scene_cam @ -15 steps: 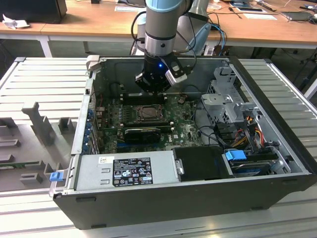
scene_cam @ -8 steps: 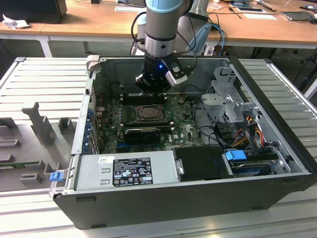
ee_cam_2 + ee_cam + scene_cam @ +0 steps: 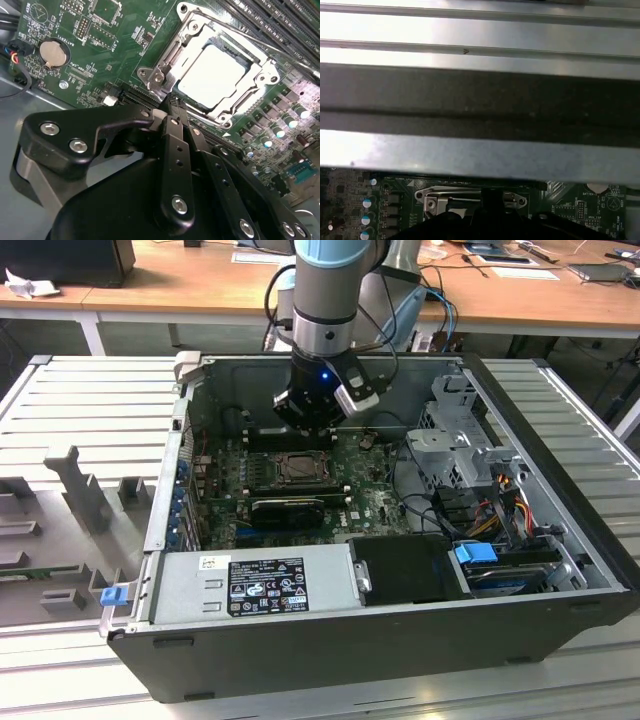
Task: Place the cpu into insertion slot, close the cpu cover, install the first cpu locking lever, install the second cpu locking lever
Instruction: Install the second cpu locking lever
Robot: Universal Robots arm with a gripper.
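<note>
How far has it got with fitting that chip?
The cpu already sits in the slot, with the cover down over it. The gripper, shut and empty, is at the socket's corner by a lever. Whether the levers are locked isn't clear.

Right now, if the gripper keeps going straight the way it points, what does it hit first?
Probably the cpu cover, at its near edge; the gripper points there, though depth is unclear.

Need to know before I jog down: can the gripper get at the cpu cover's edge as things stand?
Probably yes. In the second wrist view the gripper sits right at the cpu cover, which lies flat around the cpu, with nothing between them. The exterior view shows open space above the socket.
</note>
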